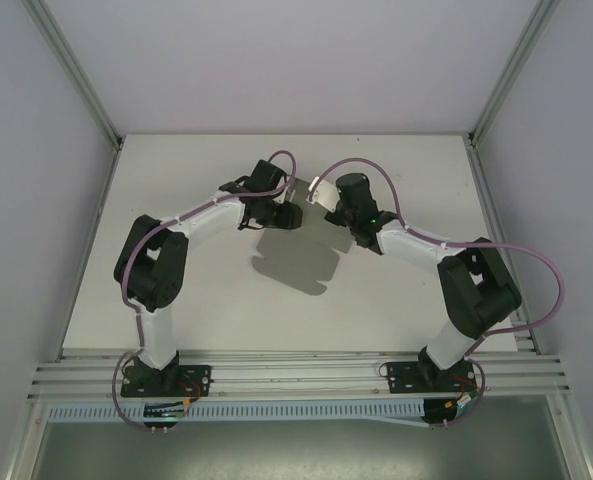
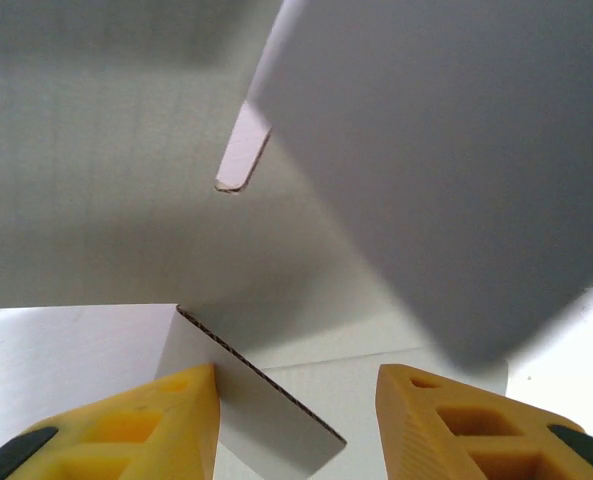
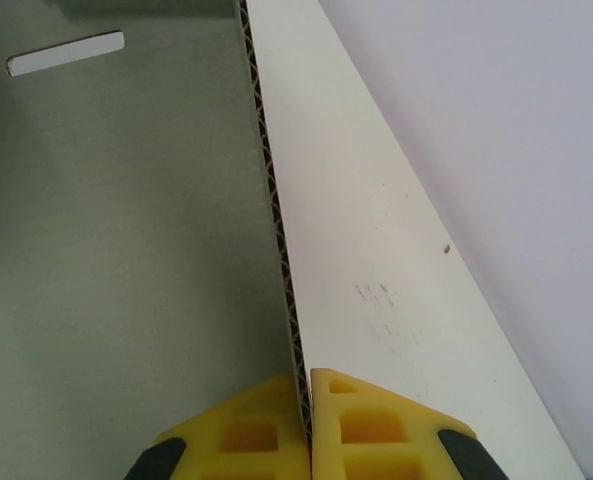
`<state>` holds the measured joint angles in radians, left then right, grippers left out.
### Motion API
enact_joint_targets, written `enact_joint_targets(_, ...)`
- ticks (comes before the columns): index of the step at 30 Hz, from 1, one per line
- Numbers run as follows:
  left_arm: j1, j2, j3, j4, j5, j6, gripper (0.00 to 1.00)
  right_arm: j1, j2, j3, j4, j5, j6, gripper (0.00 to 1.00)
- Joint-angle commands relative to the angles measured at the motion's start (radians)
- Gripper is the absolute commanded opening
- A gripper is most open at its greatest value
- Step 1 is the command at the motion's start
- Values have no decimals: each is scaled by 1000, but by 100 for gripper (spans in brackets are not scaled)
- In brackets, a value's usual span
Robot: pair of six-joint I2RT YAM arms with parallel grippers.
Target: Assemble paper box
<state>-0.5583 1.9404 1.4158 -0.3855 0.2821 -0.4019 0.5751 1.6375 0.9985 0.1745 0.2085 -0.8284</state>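
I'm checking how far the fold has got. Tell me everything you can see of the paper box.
The paper box is pale grey-white corrugated card, fluted edges showing, not yet closed: panels at angles, a small rounded tab, a cut slot. It hangs above the table, casting a shadow. The right gripper is clamped on one panel's edge; a flap lies between the left gripper's parted fingers, beside one.

The left arm (image 1: 151, 265) and right arm (image 1: 476, 290) have bulky black joints and white links. Purple cables (image 1: 552, 266) loop along both. Each stands on a black base plate (image 1: 166, 381). The fingers (image 2: 151, 430) are yellow, hollowed, with black patches.
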Motion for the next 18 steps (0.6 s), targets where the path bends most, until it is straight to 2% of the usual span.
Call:
enact_joint_targets(1,-26,33,15,98,169,-11,44,16,-31,-5,69,-77,69,0)
enact_joint_targets(5,-25,81,47,64,87,-9,43,16,-35,-14,59,-83,72,0)
enact_joint_targets(10,-24,130,67,57,74,0,41,17,-24,-13,59,-83,64,0)
enact_joint_targets(13,-25,149,60,57,8,2,42,17,-31,-17,63,-82,64,0)
enact_joint_targets(18,-25,185,54,111,65,3,43,18,-34,-20,56,-83,65,0)
